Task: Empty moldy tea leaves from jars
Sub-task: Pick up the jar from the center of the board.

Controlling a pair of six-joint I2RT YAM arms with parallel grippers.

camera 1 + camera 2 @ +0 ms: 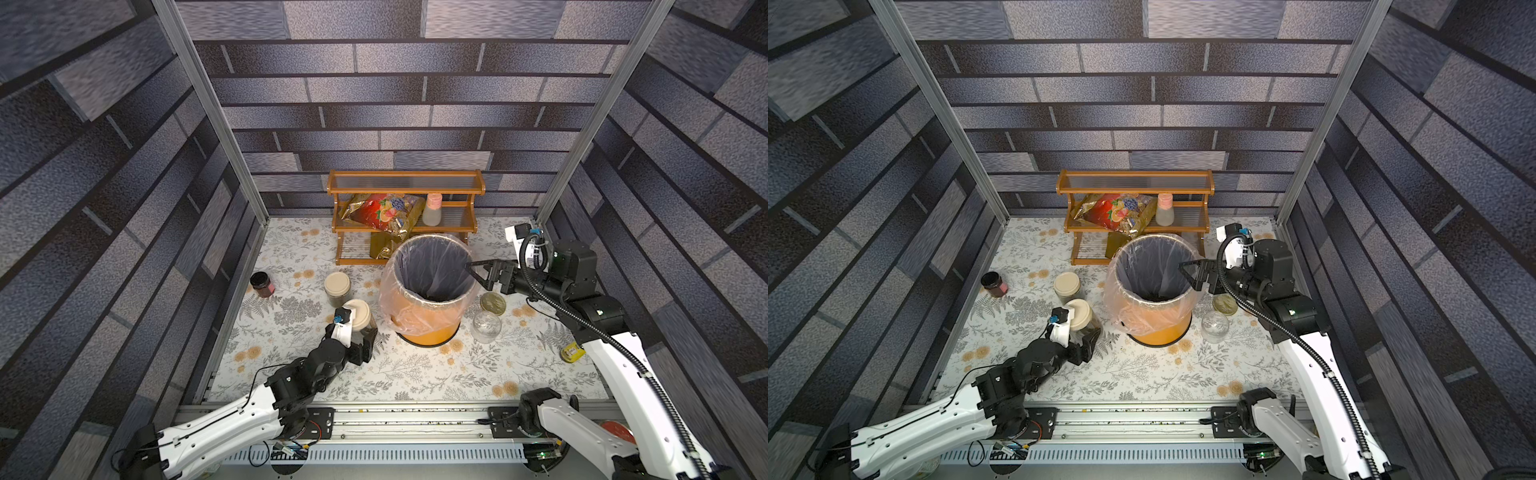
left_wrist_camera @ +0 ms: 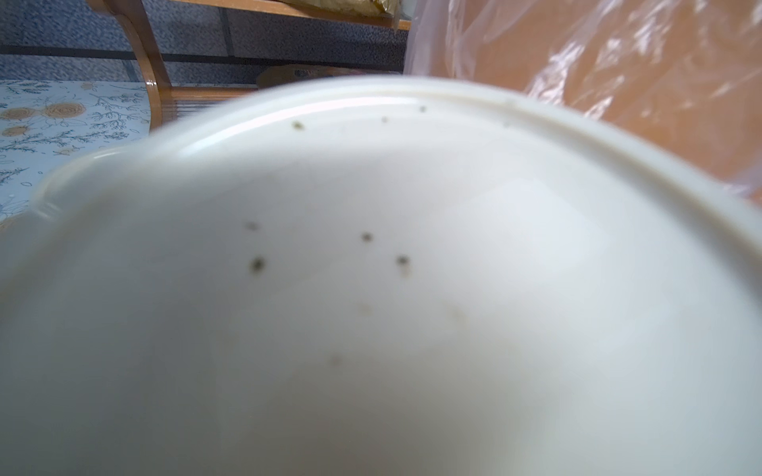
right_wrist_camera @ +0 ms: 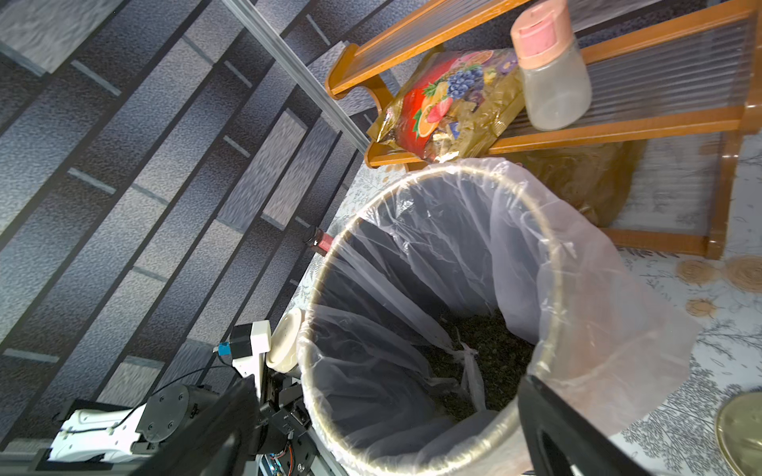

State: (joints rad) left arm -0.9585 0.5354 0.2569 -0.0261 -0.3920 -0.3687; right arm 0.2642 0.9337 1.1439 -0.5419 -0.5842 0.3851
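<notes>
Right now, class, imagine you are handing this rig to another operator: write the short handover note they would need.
Left gripper: jaws shut on the near lidded jar beside the orange bin; lid on, dark tea inside.
Right gripper: jaws open, empty, over the bin's rim.
Done: one clear jar stands open and looks empty, right of the bin; tea leaves lie in the liner.
Left: open and tip the held jar, then the second lidded jar behind it.
</notes>
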